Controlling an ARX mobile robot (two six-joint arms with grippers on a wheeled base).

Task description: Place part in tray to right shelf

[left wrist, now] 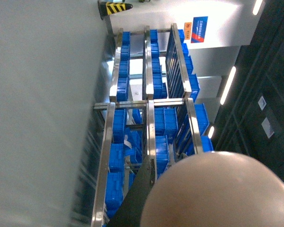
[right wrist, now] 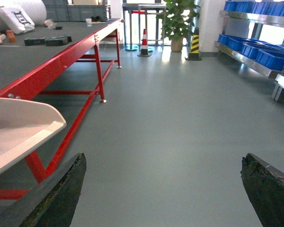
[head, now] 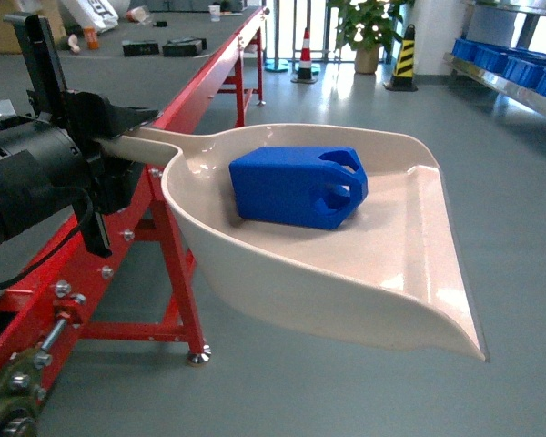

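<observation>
Head view: part (head: 298,185) inside tray (head: 382,273)

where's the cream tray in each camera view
Head: the tray fills the centre, its handle held by the left gripper, the blue part lying in it.
Left wrist: its rounded back fills the bottom right, blurred.
Right wrist: only a corner of it shows at the left edge.
Shared landmark: the steel shelf with blue crates.
</observation>
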